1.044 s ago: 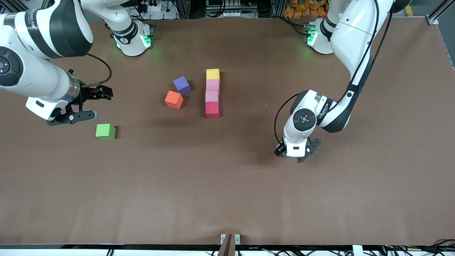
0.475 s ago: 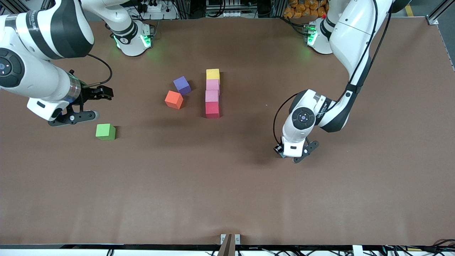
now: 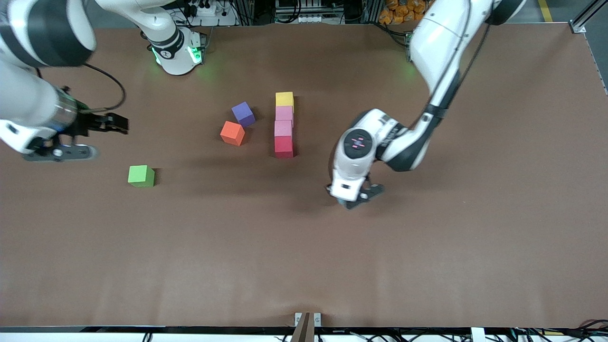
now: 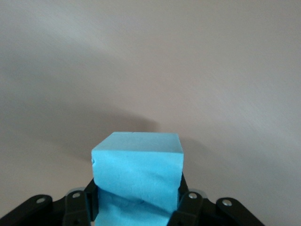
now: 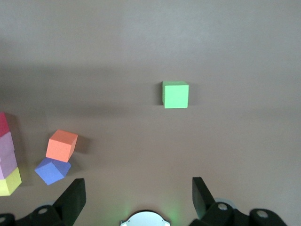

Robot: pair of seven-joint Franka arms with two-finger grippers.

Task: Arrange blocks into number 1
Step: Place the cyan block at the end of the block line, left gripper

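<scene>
Four blocks lie in one touching column mid-table: yellow (image 3: 284, 99), pink (image 3: 284, 113), a second pink (image 3: 283, 128) and red (image 3: 284, 146), red nearest the front camera. The right wrist view shows the same column at its edge, with red (image 5: 3, 125) and yellow (image 5: 9, 181) at the two ends. My left gripper (image 3: 354, 198) (image 4: 137, 207) is shut on the light blue block (image 4: 136, 162), held above bare table toward the left arm's end from the red block. The hand hides this block in the front view. My right gripper (image 3: 71, 142) (image 5: 136, 195) hangs open and empty at the right arm's end.
An orange cube (image 3: 232, 133) and a purple cube (image 3: 243, 113) sit close beside the column, toward the right arm's end. A green cube (image 3: 141, 175) lies alone nearer the front camera, below the right gripper. The brown table (image 3: 304, 256) stretches bare toward the front camera.
The left gripper shut on the light blue block and carried it toward the column. The right arm drew back toward its own end of the table.
</scene>
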